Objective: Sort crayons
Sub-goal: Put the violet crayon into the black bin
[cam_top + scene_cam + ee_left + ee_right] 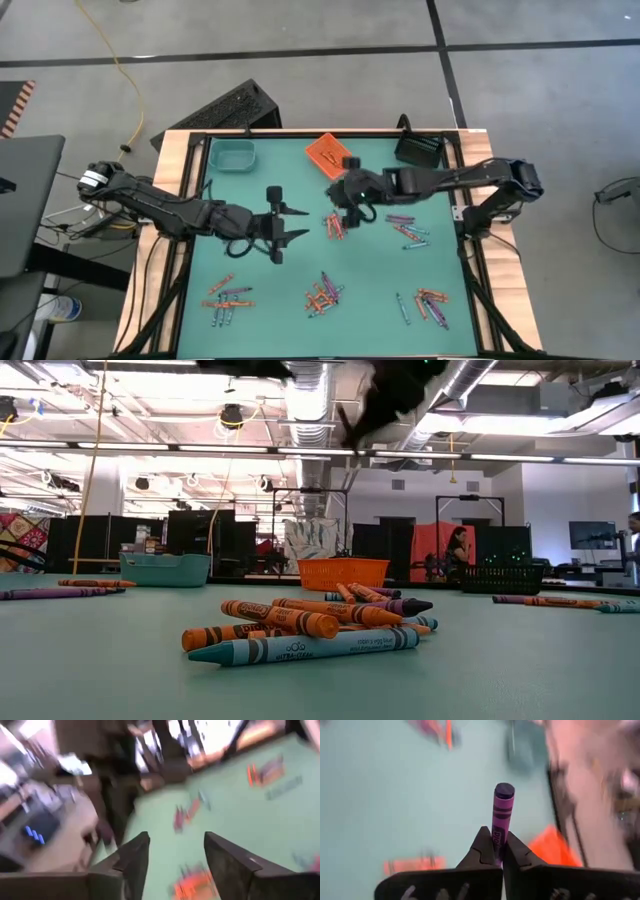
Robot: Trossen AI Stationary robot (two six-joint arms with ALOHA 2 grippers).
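Right wrist view: the right gripper [497, 851] has its two dark fingers pressed together on a purple wax crayon [501, 817], which sticks out forward past the fingertips over the green table [385, 795].
Right gripper position: in the high view the right gripper [345, 205] hangs over the middle of the table, just beside a small cluster of crayons [335, 226] and near the orange plastic bin [328, 152].
Left gripper: spread, its two dark fingers [131, 860] standing well apart with nothing between them; in the high view the left gripper [296, 223] sits left of centre, its tips pointing toward the right arm.
Loose crayons, centre right: purple and blue-grey sticks [408, 228] lie scattered on the table beside the right arm.
Loose crayons, near edge: three heaps lie along the table's near side, one at the left [227, 297], one in the middle [322, 295], one at the right [428, 303], mixed orange-red, blue-grey and purple.
Low view: a heap of orange-red crayons [300, 618] rests on a blue-grey crayon [305, 647] lying flat at the front.
Bins: a teal plastic bin [232, 154], the orange bin and a black mesh bin [419, 148] stand in a row along the far edge of the table, well apart from one another.
Background: a person [458, 552] shows far off in the room behind the table.
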